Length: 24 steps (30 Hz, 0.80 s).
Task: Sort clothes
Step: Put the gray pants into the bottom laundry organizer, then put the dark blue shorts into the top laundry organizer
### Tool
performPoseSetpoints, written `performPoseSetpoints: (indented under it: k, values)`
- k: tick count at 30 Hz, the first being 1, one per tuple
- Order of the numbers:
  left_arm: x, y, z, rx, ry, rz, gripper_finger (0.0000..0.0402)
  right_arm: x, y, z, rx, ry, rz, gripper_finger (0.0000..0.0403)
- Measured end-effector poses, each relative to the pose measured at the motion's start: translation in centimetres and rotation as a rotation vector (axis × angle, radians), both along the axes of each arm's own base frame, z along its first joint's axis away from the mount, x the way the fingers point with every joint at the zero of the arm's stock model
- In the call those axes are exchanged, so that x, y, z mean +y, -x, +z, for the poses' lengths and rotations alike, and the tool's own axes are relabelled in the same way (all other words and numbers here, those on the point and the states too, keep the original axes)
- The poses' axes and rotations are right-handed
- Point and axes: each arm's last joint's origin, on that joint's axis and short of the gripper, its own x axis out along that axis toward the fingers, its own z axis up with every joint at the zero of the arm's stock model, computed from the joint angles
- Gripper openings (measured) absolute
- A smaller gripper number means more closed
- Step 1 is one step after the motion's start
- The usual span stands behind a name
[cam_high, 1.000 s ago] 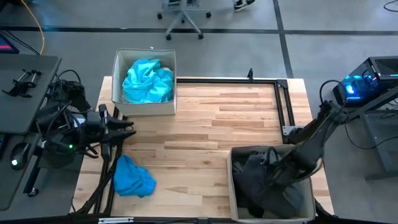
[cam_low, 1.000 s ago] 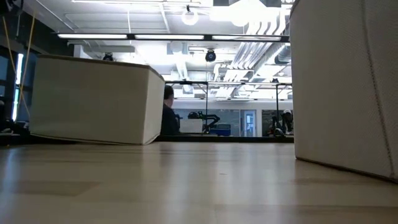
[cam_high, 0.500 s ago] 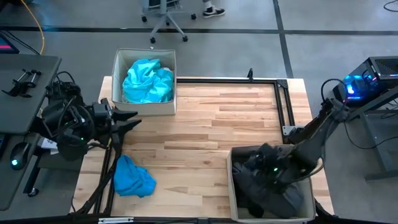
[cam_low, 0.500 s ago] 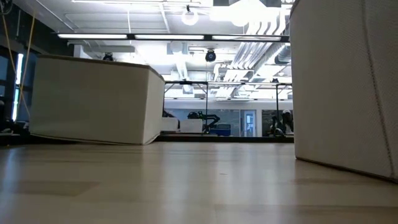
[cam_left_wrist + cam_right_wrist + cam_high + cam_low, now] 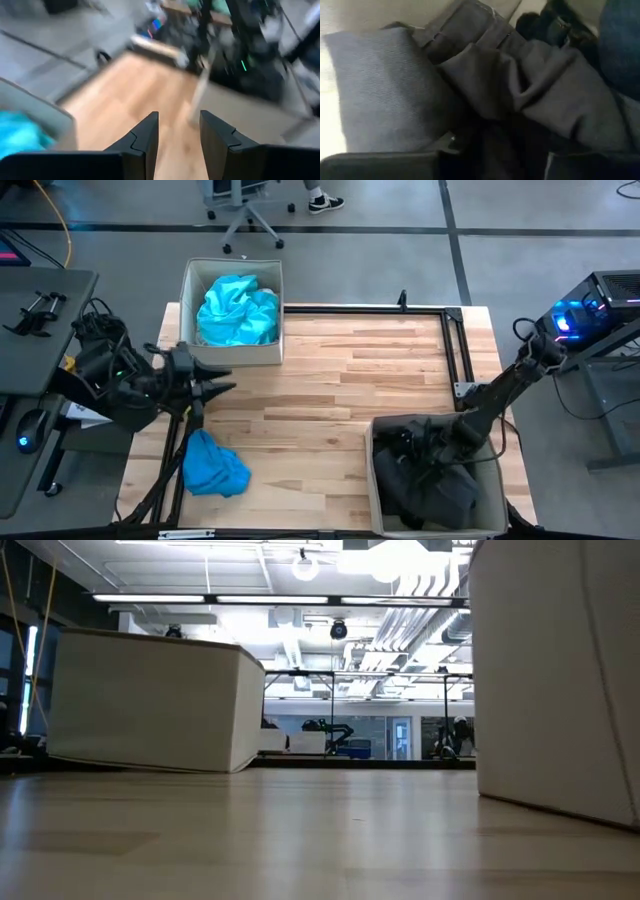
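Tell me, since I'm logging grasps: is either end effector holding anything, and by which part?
The left end effector is open and empty above the table's left edge. The right one is down among the dark clothes; any hold there cannot be told.

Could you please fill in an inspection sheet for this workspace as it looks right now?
Surface: wooden table, mostly bare.
Job's things: turquoise garments in the far-left bin; one turquoise garment loose on the table's near-left; dark garments in the near-right bin.
Clutter: nothing seen on the table.
Grippers: left hand open and empty, above the table's left edge; right hand down inside the near-right bin among the dark garments.
Cables: black cables beside the left arm's base, off the table.
Surroundings: office chair and a person's shoe beyond the table.
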Motion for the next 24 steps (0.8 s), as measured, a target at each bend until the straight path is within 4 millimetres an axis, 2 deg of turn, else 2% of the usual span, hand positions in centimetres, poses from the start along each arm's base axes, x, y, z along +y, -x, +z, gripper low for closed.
performPoseSetpoints:
  k: [3, 7, 10, 14, 19, 24]
  values:
    - [-0.3, -0.6, -0.7, 0.124, 0.086, -0.089, 0.0093, -0.5, 0.1, 3.2, -0.061, 0.009, 0.036, 0.0136]
    - [-0.9, -1.1, -3.0, 0.399, 0.227, -0.122, 0.0088, -1.0, 0.3, 9.3, -0.253, -0.003, 0.105, 0.0146]
    - [-1.8, -1.4, -6.0, 0.648, 0.302, -0.064, 0.0086, -1.4, 0.5, 12.8, -0.388, 0.079, 0.208, 0.0147]
    - [-3.1, -1.8, -11.0, 0.933, 0.401, -0.024, 0.0093, -2.1, 0.7, 17.3, -0.596, 0.279, 0.234, 0.0145]
    - [-4.5, -2.5, -17.0, 1.029, 0.635, -0.017, 0.014, -2.7, 0.5, 19.5, -0.687, 0.509, 0.229, 0.0145]
    - [-5.1, -2.7, -22.5, 1.028, 0.876, 0.025, 0.0219, -2.9, 0.4, 19.3, -0.663, 0.569, 0.243, 0.0145]
